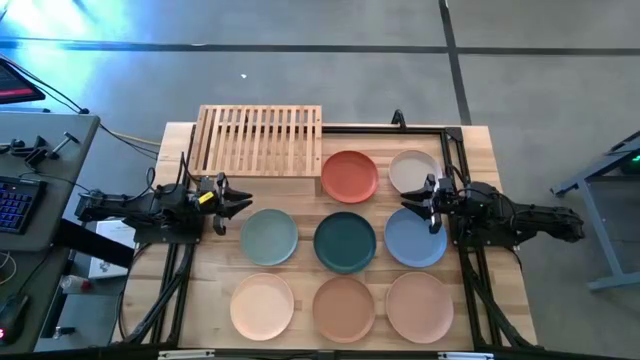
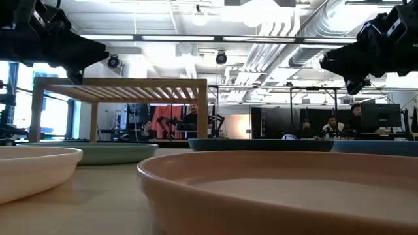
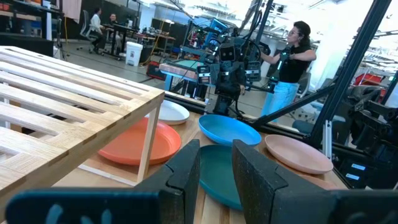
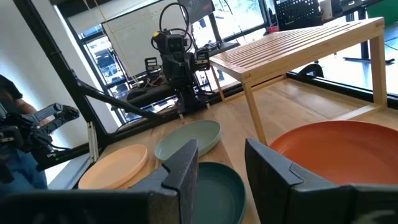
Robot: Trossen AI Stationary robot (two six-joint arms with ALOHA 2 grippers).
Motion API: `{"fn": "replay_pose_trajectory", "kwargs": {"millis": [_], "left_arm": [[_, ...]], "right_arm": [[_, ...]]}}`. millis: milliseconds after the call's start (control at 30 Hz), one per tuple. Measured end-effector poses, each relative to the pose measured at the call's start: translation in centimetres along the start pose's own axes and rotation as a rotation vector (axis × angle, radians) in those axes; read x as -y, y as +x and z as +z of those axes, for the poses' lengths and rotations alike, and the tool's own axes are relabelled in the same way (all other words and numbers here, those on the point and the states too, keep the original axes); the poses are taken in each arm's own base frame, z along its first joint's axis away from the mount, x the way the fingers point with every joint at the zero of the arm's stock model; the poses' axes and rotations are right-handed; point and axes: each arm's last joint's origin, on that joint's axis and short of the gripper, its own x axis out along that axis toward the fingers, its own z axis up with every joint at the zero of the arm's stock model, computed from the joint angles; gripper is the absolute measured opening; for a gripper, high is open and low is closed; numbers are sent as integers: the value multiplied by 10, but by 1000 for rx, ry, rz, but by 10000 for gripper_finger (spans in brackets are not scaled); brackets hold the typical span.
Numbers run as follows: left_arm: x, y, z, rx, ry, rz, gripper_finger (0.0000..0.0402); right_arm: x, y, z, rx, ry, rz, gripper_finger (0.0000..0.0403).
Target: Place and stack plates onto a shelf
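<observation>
Both arms matte black, boxy jointed links. Left end effector (image 1: 236,204) carries a yellow marking; right end effector (image 1: 418,206) all dark, blocky fingers.

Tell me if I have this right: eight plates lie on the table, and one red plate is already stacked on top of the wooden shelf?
Not quite. The red plate is not on the shelf; it lies on the table beside it, as the high view shows. The shelf's top is bare. The rest holds: eight plates lie on the table.
</observation>
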Motion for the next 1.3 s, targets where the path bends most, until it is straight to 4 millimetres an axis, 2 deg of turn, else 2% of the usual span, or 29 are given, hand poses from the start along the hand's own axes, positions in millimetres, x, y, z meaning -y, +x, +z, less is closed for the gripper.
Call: {"fn": "replay_pose_trajectory", "kwargs": {"millis": [1300], "left_arm": [[0,0,0,0,0,1,83]], "right_arm": [[0,0,0,0,0,0,114]]}}
